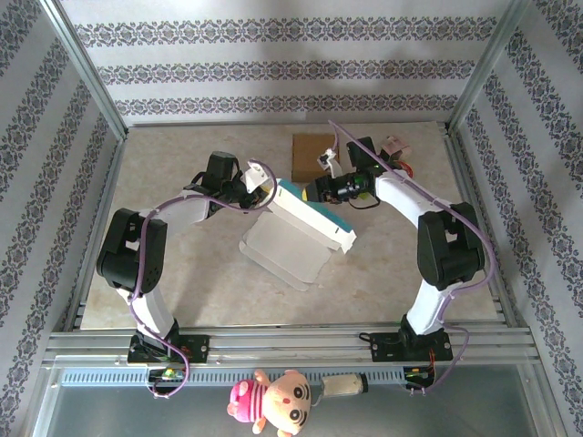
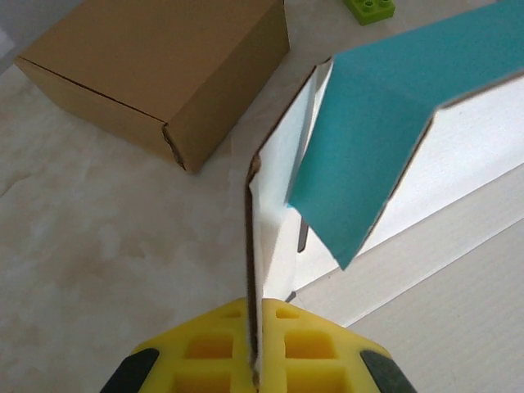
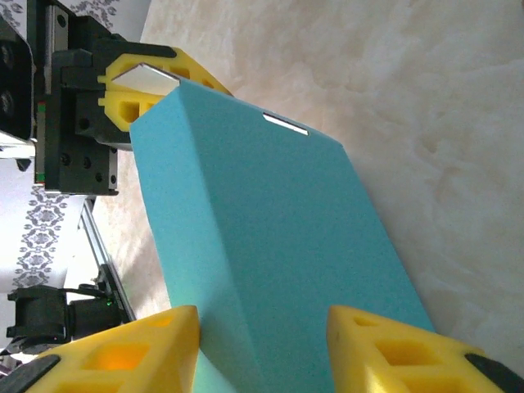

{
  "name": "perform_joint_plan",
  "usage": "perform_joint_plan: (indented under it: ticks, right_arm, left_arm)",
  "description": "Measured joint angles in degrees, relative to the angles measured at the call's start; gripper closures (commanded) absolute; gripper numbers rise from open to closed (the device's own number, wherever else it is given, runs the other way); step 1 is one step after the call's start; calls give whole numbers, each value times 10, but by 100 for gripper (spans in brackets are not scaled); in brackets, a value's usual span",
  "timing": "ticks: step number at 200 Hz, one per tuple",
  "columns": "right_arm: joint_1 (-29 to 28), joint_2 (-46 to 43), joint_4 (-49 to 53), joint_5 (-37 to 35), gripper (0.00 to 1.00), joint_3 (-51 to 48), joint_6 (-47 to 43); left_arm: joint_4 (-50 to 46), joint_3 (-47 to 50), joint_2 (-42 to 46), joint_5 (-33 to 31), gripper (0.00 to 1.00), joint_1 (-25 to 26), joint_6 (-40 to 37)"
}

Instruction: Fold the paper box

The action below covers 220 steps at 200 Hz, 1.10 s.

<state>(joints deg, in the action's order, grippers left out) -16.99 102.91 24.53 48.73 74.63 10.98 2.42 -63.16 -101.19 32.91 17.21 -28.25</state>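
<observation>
A: Paper box (image 1: 314, 218), loc?
B: Mid-table, btwn the two arms. Teal outside, white inside. Body is raised and tilted, its long side running upper-L to lower-R in top view. White flat panel (image 1: 284, 253) lies spread on table (image 1: 182, 273) on the near side.

A: L gripper (image 2: 254, 360)?
B: Pressed together on a thin white flap edge of the box. In the wrist view the flap stands upright btwn L fingers (image 2: 176, 337). Teal flap (image 2: 377, 123) slants just beyond it.

A: R gripper (image 3: 264, 327)?
B: R fingers (image 3: 164, 327) stand apart, both in front of the teal wall's outer face. Contact w/ the wall: cannot tell. Pinch or gap can't be made out.

A: Grippers rel. to each other?
B: Near each other at the box's upper-L end in top view, L coming from the left, R from the right. R wrist view shows L gripper at the far corner of the teal face w/ the white flap in its jaws.

A: Else?
B: Brown carton (image 1: 310, 157) closed, on the far side of the box, apart from it. Green brick (image 2: 368, 8) just past the carton. Plush doll (image 1: 273, 402) off the table, on the near ledge below the arm bases.
</observation>
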Motion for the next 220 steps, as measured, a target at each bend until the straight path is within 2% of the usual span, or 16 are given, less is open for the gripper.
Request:
perform_joint_plan:
  ticks: [38,72,89,102,132,173,186,202,220]
  right_arm:
    - [-21,0,-5,-39,61,0,-6]
    - [-49,-10,-9,-85,63,-17,-9]
    - [-62,-24,-16,-113,63,-27,-13]
    - [-68,-34,-23,-132,63,-35,-19]
    - [-69,-48,-39,-158,64,-51,-36]
    - [-70,-50,-52,-202,64,-55,-65]
    - [-76,-49,-47,-216,65,-61,-74]
    - [-89,-46,-38,-229,65,-68,-86]
    - [-103,-45,-29,-241,65,-70,-101]
  left_arm:
    - [1,16,0,-6,100,16,53]
    - [18,43,5,-63,99,54,108]
    - [26,49,9,-92,91,68,141]
    - [43,59,12,-102,77,75,168]
    - [90,96,25,-102,72,86,200]
    - [71,104,54,-99,52,87,193]
    - [70,110,75,-90,45,85,192]
    - [70,125,112,-68,43,76,196]
    - [74,145,164,-39,38,50,207]
